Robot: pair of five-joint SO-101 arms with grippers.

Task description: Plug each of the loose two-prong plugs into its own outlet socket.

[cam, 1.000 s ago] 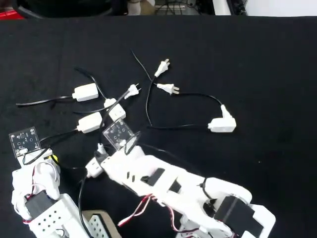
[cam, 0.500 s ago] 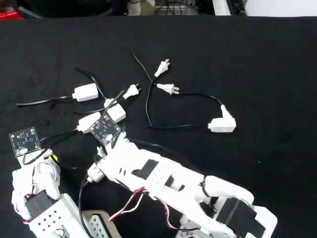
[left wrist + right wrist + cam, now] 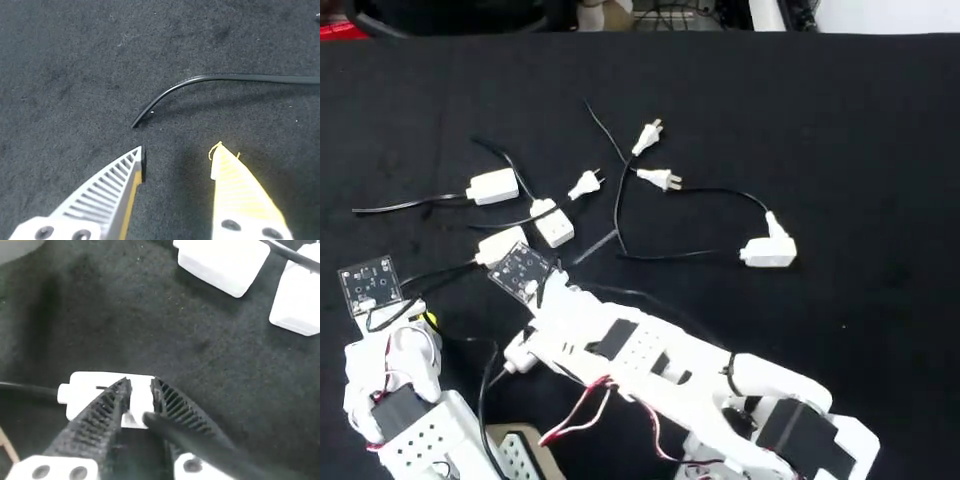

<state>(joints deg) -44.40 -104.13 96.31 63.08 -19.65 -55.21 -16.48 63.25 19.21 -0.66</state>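
Two grippers: black ribbed right gripper (image 3: 140, 385) clamps smooth white plastic plug (image 3: 82, 390); left gripper (image 3: 177, 149) gapes above fuzzy black cloth (image 3: 75, 50). Right fingertips have moved toward five o'clock.

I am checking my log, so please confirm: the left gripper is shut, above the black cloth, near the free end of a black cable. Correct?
Not quite. The left gripper is open, not shut; the left wrist view shows a clear gap between its fingertips. It is above the black cloth, near the free end of the black cable.
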